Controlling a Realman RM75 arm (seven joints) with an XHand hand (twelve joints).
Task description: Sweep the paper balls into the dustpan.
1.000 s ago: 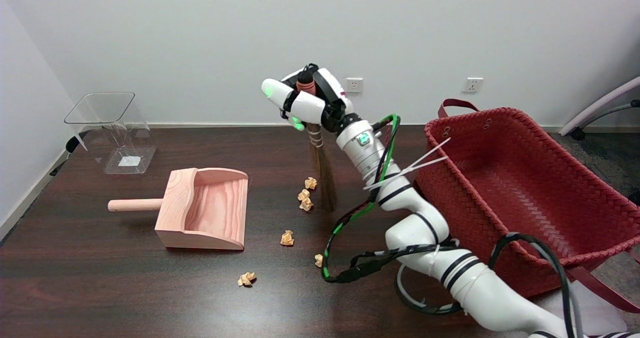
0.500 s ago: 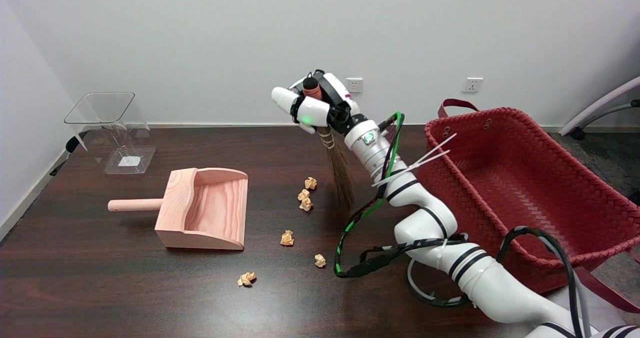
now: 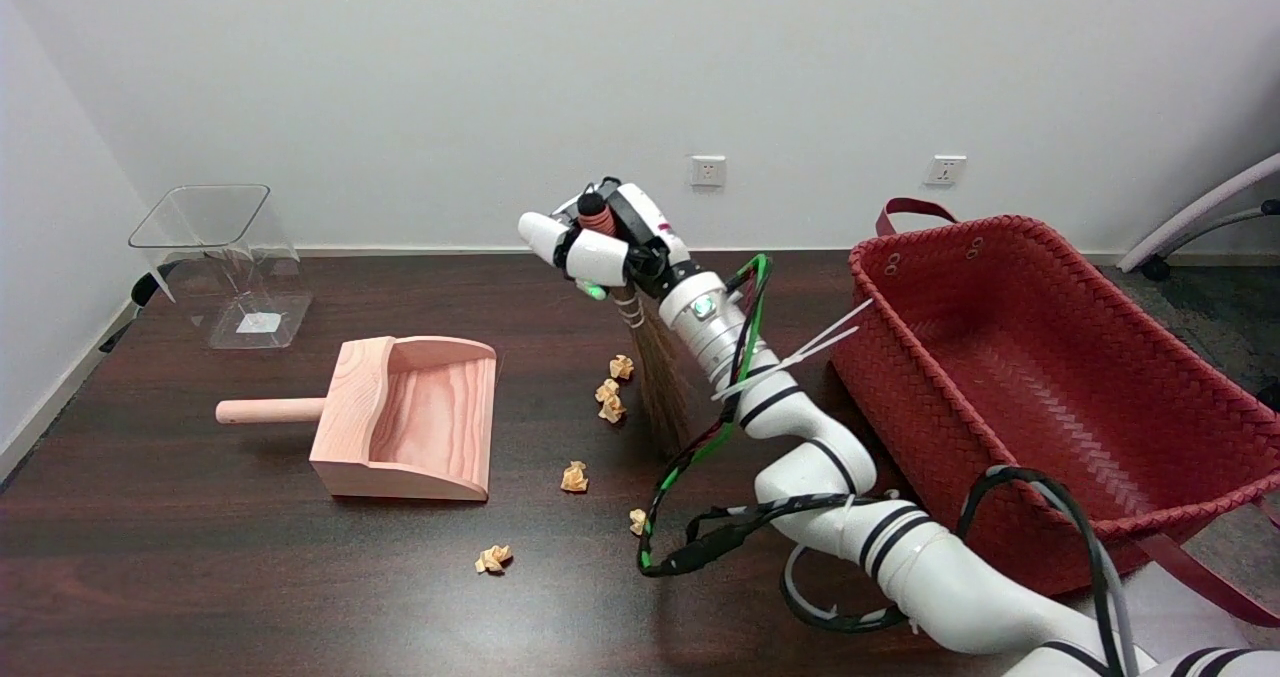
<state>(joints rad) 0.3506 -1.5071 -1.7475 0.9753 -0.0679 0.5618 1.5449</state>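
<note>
Three containers stood on the dark wooden table (image 3: 250, 597). Largest was the red woven basket (image 3: 1050, 357) at the right, with strap handles and nothing visible inside. Next came the pale wooden dustpan (image 3: 405, 417) left of centre, grain showing, a round peg handle pointing left and its open mouth facing right; it held no paper. At the far left corner stood a clear plastic bin (image 3: 225, 262) with a small white label lying on its bottom.

The right hand (image 3: 600, 237) had its fingers wrapped around the handle of a small broom (image 3: 655, 377), which hung nearly upright, its brown straw bristles fanning down to the tabletop, or close to it, just right of the balls.

Six crumpled orange-tan paper balls (image 3: 610, 392) lay on the table between the dustpan and the broom: three clustered beside the bristles, one (image 3: 574, 477) nearer the dustpan's mouth, one (image 3: 637, 522) by the arm's cables, and one (image 3: 493, 558) nearest the camera.
</note>
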